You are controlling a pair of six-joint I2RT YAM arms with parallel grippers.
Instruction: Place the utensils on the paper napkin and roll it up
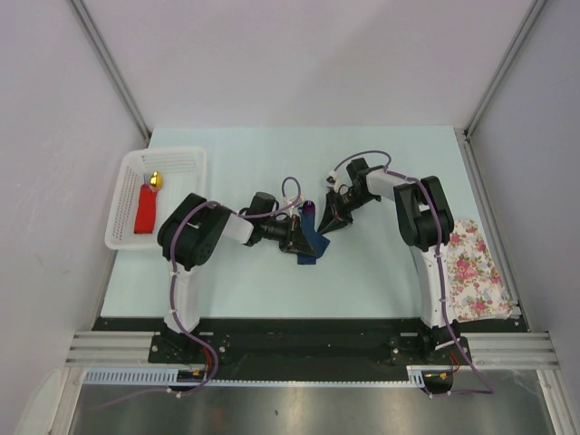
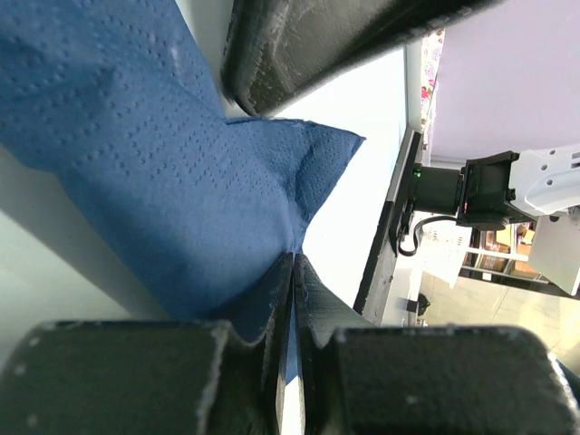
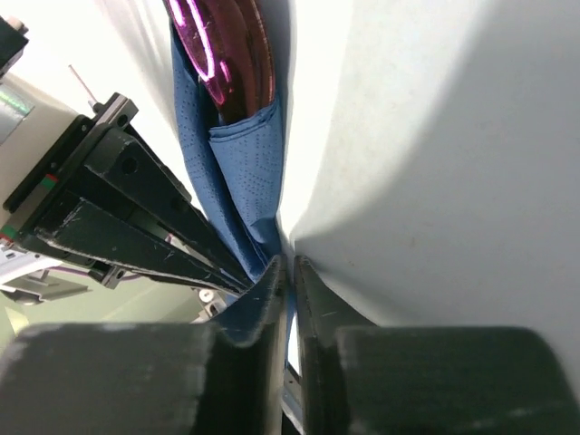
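- Top external view showed the paper napkin (image 1: 309, 245) lying mid-way across the table (image 1: 390, 172).
- Left gripper (image 2: 293, 272) was pinched fully closed on a napkin corner.
- Right gripper (image 3: 288, 272) was clamped tight on the napkin's edge; utensils (image 3: 231, 54) sat inside its fold.

Overhead camera looks down at table (image 1: 381, 272); both close wrist cameras share napkin (image 2: 181, 181).
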